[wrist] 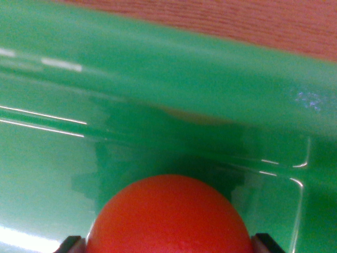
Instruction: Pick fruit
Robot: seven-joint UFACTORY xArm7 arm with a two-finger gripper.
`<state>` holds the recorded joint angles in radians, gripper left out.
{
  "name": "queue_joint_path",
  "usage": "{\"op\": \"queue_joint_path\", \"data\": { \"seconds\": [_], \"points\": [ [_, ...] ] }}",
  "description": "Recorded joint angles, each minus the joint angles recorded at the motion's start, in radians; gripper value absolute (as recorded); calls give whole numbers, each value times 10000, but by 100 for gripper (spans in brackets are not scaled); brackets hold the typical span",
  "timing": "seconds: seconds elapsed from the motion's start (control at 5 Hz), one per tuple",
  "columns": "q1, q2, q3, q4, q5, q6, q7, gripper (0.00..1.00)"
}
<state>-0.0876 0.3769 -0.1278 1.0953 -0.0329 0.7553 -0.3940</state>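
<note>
Item 1: round, smooth orange-red fruit [169, 219], bottom centre, over glossy green plastic tray [174, 79]. Tool [169, 246]: 2 dark fingertips [267, 244] flank fruit; grip holds it. Advice: confirm firm squeeze, lift straight, clear tray wall.

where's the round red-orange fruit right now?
Wrist view, bottom centre: the round red-orange fruit sits between the two dark gripper fingertips, over the glossy green plastic container.

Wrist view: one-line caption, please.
Gripper flanks a red-orange fruit over a green plastic bin.
</note>
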Motion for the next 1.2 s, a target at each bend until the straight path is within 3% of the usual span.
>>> {"op": "queue_joint_path", "data": {
  "seconds": [1.0,1.2],
  "points": [
    [15,-227,-10,305,-19,531,-13,100],
    [24,-377,-17,507,-31,881,-21,100]
  ]
}}
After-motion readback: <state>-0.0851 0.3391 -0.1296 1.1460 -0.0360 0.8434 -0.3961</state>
